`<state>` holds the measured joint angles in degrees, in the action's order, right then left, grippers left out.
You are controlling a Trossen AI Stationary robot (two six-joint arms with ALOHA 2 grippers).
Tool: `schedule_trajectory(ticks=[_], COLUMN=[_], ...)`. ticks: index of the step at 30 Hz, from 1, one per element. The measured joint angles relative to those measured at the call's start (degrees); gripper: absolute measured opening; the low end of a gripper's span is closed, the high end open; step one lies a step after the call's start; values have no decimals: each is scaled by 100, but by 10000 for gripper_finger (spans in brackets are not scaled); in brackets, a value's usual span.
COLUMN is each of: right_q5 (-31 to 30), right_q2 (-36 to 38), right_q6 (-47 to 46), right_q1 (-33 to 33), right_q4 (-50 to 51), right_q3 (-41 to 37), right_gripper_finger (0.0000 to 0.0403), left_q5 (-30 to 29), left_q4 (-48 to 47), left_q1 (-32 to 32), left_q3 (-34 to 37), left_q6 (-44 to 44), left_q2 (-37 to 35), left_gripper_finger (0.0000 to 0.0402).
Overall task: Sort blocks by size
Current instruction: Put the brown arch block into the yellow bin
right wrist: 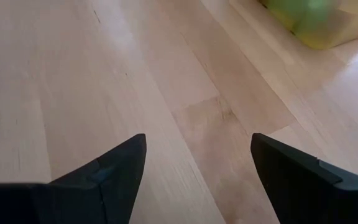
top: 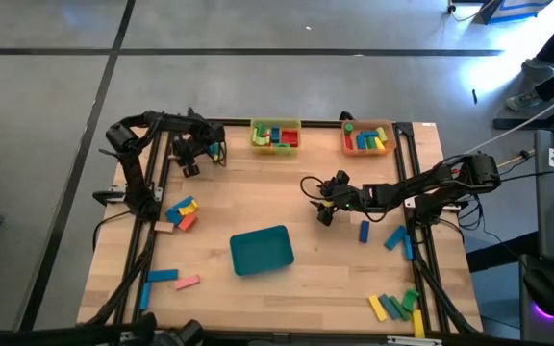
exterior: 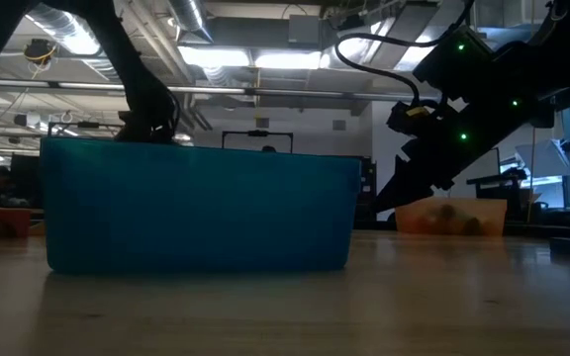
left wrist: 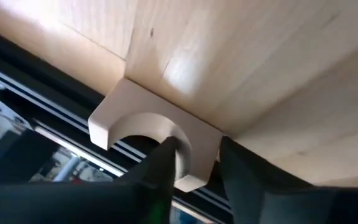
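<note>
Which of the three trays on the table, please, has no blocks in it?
The teal tray, standing alone near the table's middle, shows only its bare floor. The yellow tray and the orange tray, side by side at the far edge, both hold blocks.

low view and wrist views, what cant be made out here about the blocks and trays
- Low view: the teal tray fills the foreground and hides the table behind it; one loose blue block shows at the right edge.
- Low view: the orange tray is blurred, its contents unreadable.
- Left wrist view: the pale curved block between the left gripper fingers is partly covered by them.
- High view: blocks in the yellow tray are too small to tell shapes.
</note>
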<state>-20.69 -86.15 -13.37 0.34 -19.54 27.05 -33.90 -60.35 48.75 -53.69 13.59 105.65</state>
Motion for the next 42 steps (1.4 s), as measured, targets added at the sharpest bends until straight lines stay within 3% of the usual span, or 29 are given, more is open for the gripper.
schedule_trajectory(ticks=[5,11,19,22,26,29,32,42], right_q5=[32,33,31,30,28,27,26,75], right_q2=[0,0,0,0,0,0,0,0], right_q6=[-4,-3,-2,13,13,15,15,1], right_q1=[1,1,2,0,0,2,0,2], right_q4=[0,-1,-1,-5,-7,-7,-6,-21], right_q3=[0,0,0,0,0,0,0,0], right_gripper_finger=[292,292,292,292,292,292,292,292], left_q5=[-27,69,162,694,1965,3053,3735,3972], left_q4=[-118,-654,-380,260,1427,2294,3159,4522], left_q1=[-54,-180,-506,-618,-707,-726,-778,-1194], left_q3=[-37,-459,-1115,-1219,-1222,-1222,-1224,-1213], left_q6=[260,11,37,318,575,520,420,821], left_q2=[-4,-261,-1286,-1697,-2079,-2124,-1949,-980], left_gripper_finger=[35,29,31,30,37,36,31,35])
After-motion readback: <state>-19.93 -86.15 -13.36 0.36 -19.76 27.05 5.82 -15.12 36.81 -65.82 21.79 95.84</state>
